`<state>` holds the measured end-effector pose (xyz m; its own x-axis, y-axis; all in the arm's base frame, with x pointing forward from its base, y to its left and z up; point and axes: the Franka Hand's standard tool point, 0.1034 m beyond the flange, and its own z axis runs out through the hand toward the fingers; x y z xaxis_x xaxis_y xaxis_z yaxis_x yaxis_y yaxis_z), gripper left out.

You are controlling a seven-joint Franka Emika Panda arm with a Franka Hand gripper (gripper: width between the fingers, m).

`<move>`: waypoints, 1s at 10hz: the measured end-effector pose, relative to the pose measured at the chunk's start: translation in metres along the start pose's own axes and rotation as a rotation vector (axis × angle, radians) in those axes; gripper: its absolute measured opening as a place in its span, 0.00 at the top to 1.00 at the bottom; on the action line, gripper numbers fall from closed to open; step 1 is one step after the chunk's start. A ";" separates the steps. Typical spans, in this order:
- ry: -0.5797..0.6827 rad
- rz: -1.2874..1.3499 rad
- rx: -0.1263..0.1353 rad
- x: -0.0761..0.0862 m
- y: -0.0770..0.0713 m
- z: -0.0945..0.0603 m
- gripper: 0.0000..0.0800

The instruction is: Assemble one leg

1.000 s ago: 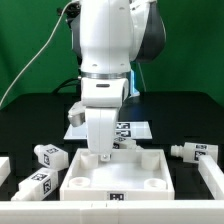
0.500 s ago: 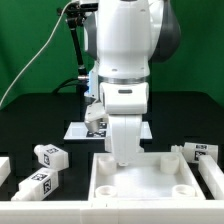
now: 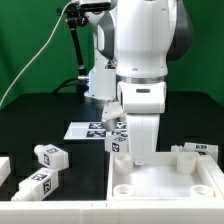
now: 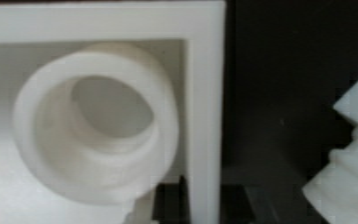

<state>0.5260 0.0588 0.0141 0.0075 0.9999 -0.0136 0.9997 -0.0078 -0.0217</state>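
One leg (image 3: 195, 152) lies on its side, long axis across the exterior view, just beyond the white square panel (image 3: 185, 182) on that view's right. The gripper (image 3: 140, 160) stands low at the panel's far edge, toward the left of this leg; its fingers are nearly closed. I count four sure legs, with a second leg (image 3: 52, 156) and a third leg (image 3: 35, 184) far on the left, one panel and one marker board (image 3: 88, 130).

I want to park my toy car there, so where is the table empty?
Bare black table lies between the panel and the far leg and near leg at the exterior view's left. More runs from those legs back to the marker board. It's crowded around the panel: the arm stands over it, a third leg close by.
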 end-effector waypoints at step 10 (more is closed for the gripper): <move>-0.022 0.245 -0.119 -0.122 0.006 -0.052 0.19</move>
<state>0.5321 -0.0621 0.0679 0.2505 0.9678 -0.0257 0.9637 -0.2467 0.1025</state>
